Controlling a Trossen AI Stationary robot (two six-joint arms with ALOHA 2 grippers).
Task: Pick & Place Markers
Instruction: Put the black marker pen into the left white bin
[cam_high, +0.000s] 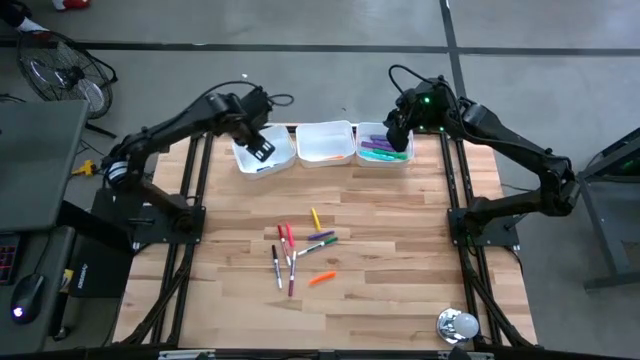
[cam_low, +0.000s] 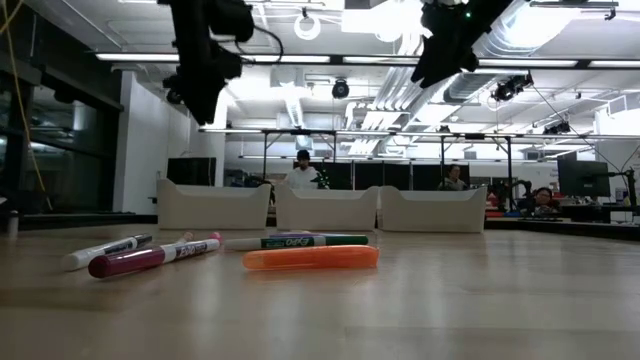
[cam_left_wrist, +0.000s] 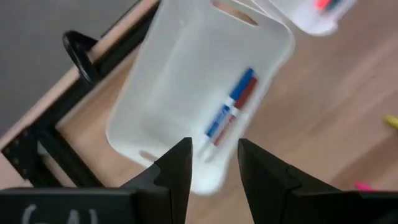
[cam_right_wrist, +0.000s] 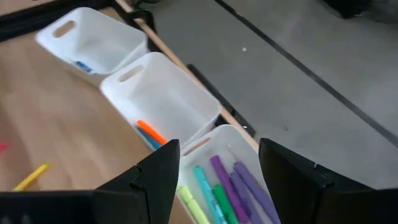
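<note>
From above, several markers (cam_high: 300, 252) are seen left loose mid-table, while in the wrist views the empty, parted left gripper (cam_left_wrist: 214, 163) is held over a bin (cam_left_wrist: 180, 74) containing perhaps two, and the half-open right gripper (cam_right_wrist: 217, 168) over a fuller one (cam_right_wrist: 245, 149).

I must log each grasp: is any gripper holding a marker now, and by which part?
Nothing is held. The left gripper hangs open over the left tray; the right gripper hangs open over the right tray.
</note>
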